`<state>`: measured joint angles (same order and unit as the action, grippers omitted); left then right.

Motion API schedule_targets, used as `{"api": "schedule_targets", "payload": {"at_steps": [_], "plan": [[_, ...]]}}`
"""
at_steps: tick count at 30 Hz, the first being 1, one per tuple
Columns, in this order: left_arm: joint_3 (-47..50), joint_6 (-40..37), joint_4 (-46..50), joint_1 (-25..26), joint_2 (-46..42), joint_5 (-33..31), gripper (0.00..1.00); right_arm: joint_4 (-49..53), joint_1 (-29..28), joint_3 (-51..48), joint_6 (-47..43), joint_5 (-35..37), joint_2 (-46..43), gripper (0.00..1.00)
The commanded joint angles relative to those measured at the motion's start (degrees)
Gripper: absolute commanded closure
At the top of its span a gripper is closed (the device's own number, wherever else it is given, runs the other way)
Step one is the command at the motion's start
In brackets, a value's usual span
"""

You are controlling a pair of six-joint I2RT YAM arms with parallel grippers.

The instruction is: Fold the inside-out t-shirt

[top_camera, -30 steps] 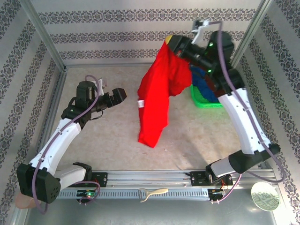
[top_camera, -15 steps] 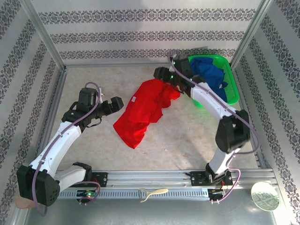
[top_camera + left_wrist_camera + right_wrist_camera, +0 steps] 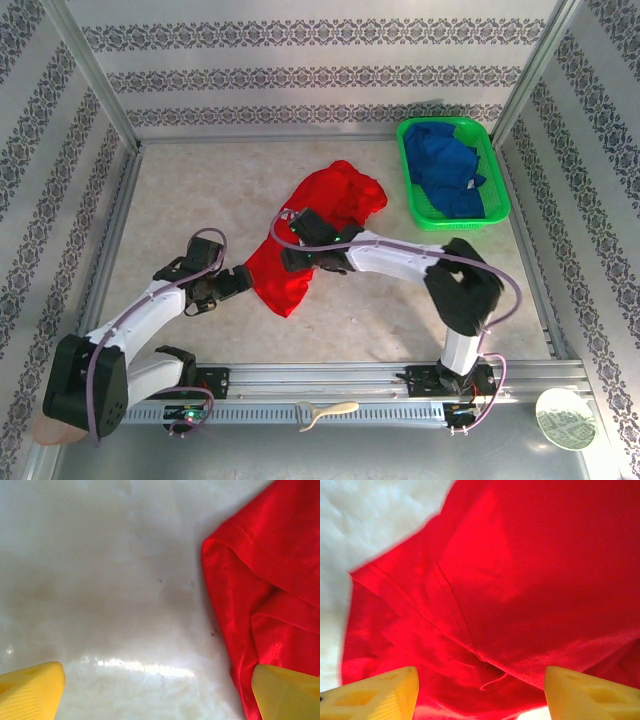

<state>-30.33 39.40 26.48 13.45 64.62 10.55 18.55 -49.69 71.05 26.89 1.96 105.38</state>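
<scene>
Shirt (image 3: 322, 222) is lying crumpled mid-table (image 3: 190, 190), left of a green basket (image 3: 462, 222) carrying a blue garment (image 3: 447, 170). Left tool (image 3: 242, 280) is sitting low at the shirt's near-left edge, fingers (image 3: 32, 690) spread wide, gripping nothing. Right tool (image 3: 297, 245) is hovering over the shirt, fingers (image 3: 592, 692) spread apart, red cloth lying beneath.

- t-shirt (image 3: 345, 200): bright red, plain; slight sheen on the folds in the wrist views.
- basket (image 3: 404, 165): vivid green.
- garment (image 3: 445, 170) in the basket: deep blue.
- table (image 3: 200, 190): pale beige, faintly mottled.
- walls (image 3: 300, 75): white, with bands of dark ornamental pattern.
- left gripper (image 3: 157, 692), right gripper (image 3: 480, 690): yellow fingertips.
- arms (image 3: 400, 262): white links, black joints.
</scene>
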Motion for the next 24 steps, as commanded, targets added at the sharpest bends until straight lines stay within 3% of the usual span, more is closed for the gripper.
{"api": "schedule_targets", "payload": {"at_steps": [1, 8, 13, 16, 17, 18, 21, 24], "plan": [[-2.3, 1.2, -4.3, 0.5, 3.0, -3.3, 0.06, 2.3, -0.1, 5.5, -3.5, 5.3, 3.3, 0.32], [-4.1, 1.1, -3.0, 0.5, 4.8, -4.2, 0.04, 5.2, -1.0, 14.4, -4.4, 6.1, 12.2, 0.32], [-4.6, 0.8, -0.9, 0.6, 3.1, -4.9, 0.02, 5.9, -3.1, 14.2, -5.1, 9.1, 12.4, 0.29], [-4.5, 0.6, -0.2, 0.5, 2.0, -5.2, 0.01, 7.7, -3.1, 15.7, -5.2, 10.8, 14.7, 0.32], [-4.4, 0.5, 0.0, 0.6, 1.8, -5.3, 0.01, 8.2, -3.0, 16.2, -5.3, 11.4, 15.3, 0.35], [-4.3, 0.5, 0.0, 0.6, 1.7, -5.3, 0.0, 8.9, -2.9, 16.8, -5.6, 12.1, 15.9, 0.47], [-4.6, 0.1, 0.0, 0.5, 1.9, -4.8, 0.0, 10.5, -1.5, 17.4, -6.3, 13.1, 15.4, 1.0], [-5.2, -1.1, -0.4, 0.6, 3.2, -2.9, 0.0, 9.9, 0.7, 14.7, -6.7, 11.8, 9.5, 1.0]]}}
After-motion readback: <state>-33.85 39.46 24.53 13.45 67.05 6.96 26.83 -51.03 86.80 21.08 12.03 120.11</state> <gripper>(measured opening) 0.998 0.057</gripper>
